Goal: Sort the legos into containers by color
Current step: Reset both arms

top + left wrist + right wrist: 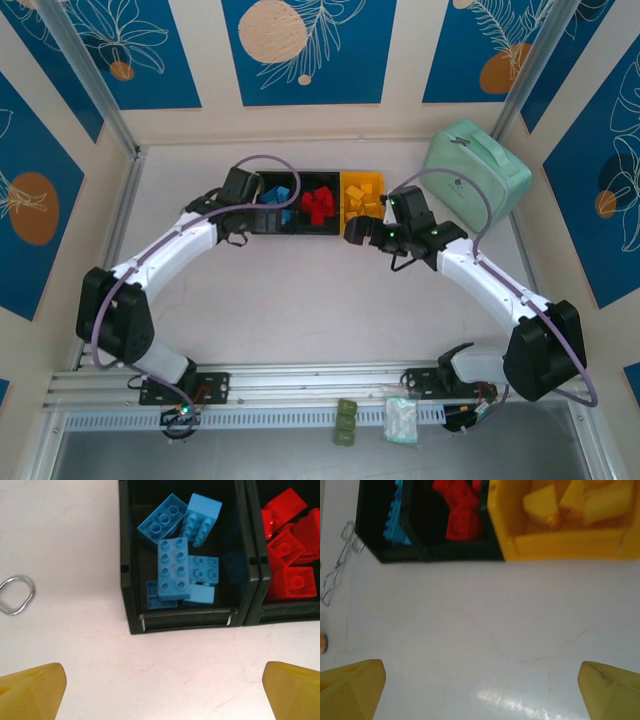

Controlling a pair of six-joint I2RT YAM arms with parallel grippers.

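White table (300, 310), blue leaf-print walls (300, 50) around it. I see left gripper (162, 690) and right gripper (481, 689) spread wide over bare tabletop, grasping nothing.

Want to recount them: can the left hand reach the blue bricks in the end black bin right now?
Probably yes. The left hand hangs open just short of the black bin. Only bare table lies between, and the blue bricks lie uncovered in its open top.
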